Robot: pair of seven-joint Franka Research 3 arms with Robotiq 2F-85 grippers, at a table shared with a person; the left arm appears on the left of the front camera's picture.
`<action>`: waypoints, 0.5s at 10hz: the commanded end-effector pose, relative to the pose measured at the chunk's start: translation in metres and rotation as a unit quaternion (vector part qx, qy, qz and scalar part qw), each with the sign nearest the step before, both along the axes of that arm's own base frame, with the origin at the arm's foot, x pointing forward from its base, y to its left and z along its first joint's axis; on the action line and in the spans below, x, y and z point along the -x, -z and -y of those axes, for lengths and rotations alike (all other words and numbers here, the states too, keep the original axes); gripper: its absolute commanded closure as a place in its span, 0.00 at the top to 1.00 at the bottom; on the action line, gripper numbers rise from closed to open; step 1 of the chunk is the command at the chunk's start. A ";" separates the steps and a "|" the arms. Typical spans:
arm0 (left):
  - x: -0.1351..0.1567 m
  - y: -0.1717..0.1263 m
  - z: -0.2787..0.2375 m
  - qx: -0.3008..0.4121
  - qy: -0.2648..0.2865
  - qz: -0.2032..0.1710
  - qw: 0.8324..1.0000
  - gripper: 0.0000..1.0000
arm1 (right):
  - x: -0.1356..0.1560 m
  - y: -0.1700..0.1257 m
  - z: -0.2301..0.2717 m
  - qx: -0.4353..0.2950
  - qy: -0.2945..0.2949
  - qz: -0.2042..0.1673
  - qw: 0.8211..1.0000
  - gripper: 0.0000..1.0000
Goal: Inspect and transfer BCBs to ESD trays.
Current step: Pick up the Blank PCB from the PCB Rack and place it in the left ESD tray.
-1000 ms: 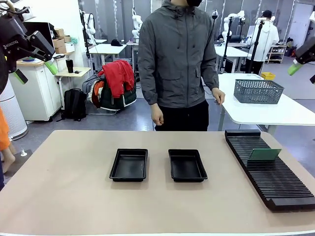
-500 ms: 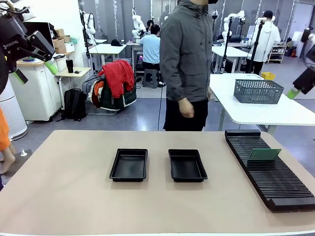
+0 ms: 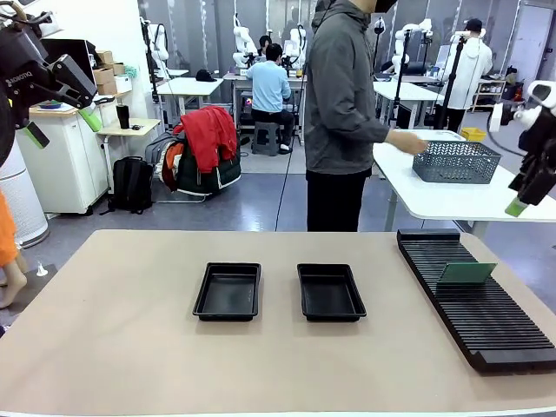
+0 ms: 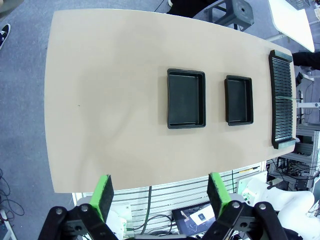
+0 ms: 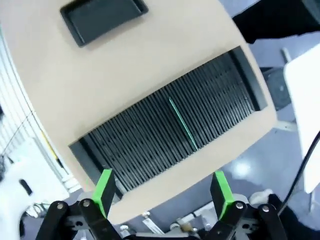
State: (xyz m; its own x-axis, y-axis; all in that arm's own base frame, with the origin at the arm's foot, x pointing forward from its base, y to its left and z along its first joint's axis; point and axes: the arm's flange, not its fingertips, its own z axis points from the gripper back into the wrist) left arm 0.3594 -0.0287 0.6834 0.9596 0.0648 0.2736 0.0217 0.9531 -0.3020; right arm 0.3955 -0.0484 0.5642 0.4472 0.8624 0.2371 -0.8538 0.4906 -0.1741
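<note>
Two empty black ESD trays sit side by side mid-table, one on the left [image 3: 229, 292] [image 4: 186, 98] and one on the right [image 3: 330, 293] [image 4: 239, 100] [image 5: 102, 17]. One green BCB [image 3: 466, 273] [image 5: 182, 124] stands on edge in a slot of the long black rack [image 3: 486, 317] [image 5: 145, 147] [image 4: 281, 100] at the table's right. My left gripper [image 3: 62, 127] [image 4: 161, 192] hangs open high over the left side, far from the trays. High above the rack and the board, my right gripper [image 3: 519, 205] [image 5: 162, 192] is open and holds nothing.
A person [image 3: 343, 113] stands beyond the far edge, turned to the right, one hand on a grey mesh basket [image 3: 455, 162] on a white side table. Bare tabletop [image 3: 130, 347] surrounds the trays.
The person has turned and stepped right, reaching a hand to the mesh basket. My right gripper has come down along the right edge and now points downward. The left arm has not moved.
</note>
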 end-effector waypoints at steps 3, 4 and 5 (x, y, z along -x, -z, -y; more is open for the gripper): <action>-0.001 0.000 -0.001 0.002 -0.001 0.002 1.000 1.00 | -0.016 0.043 0.011 0.055 -0.124 0.012 0.991 1.00; -0.001 0.000 -0.001 0.002 -0.001 0.002 1.000 1.00 | -0.019 0.053 0.013 0.069 -0.146 0.010 0.987 1.00; -0.001 0.000 -0.001 0.002 -0.001 0.002 1.000 1.00 | -0.022 0.063 0.015 0.078 -0.160 0.011 0.984 1.00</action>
